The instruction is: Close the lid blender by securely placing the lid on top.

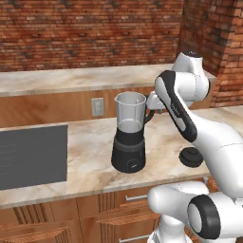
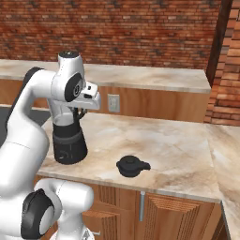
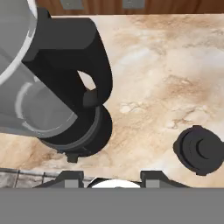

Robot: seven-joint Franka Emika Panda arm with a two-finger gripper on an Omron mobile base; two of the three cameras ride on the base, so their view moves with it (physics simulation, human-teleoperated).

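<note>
The lid (image 2: 131,166) lies flat on the table (image 2: 178,145) near its front edge, well apart from the blender (image 1: 129,133), whose jar stands open. Above the blender's handle hovers the end effector (image 3: 113,176), fingers (image 3: 70,176) spread wide, holding nothing.

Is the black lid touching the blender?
Apart. In the right base view the lid lies flat on the counter, with bare marble between it and the blender. The hand view shows the same gap.

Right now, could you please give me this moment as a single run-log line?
phase: approach | lid: on counter, right of blender | jar: open, no lid | gripper: open, empty, above counter
</note>
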